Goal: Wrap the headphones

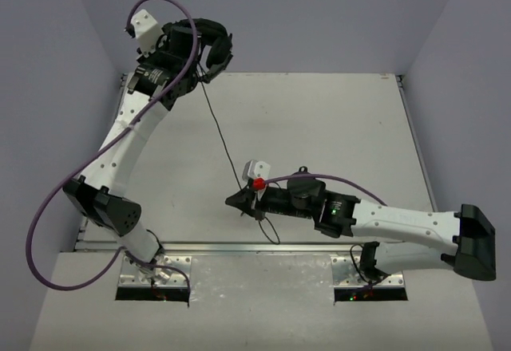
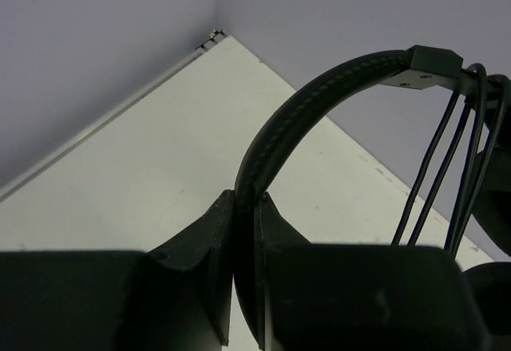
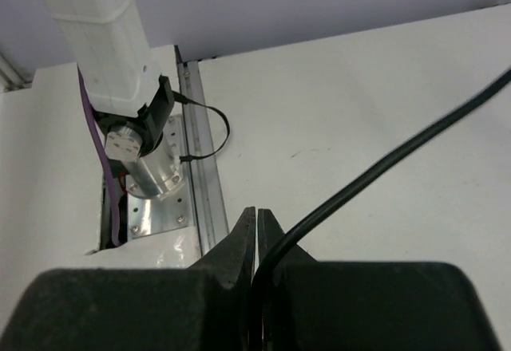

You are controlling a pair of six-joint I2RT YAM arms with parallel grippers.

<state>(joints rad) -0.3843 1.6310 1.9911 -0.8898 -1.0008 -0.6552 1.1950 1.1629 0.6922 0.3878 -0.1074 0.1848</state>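
Though ear cups (image 2: 499,223) are cropped, left hand (image 2: 245,207) clamps headphones (image 2: 319,96), right hand (image 3: 255,223) pinches cord (image 3: 383,163).

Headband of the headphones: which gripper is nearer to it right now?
Left. The left gripper is shut on the headband itself; the right gripper pinches the cord far along its length, away from the headband.
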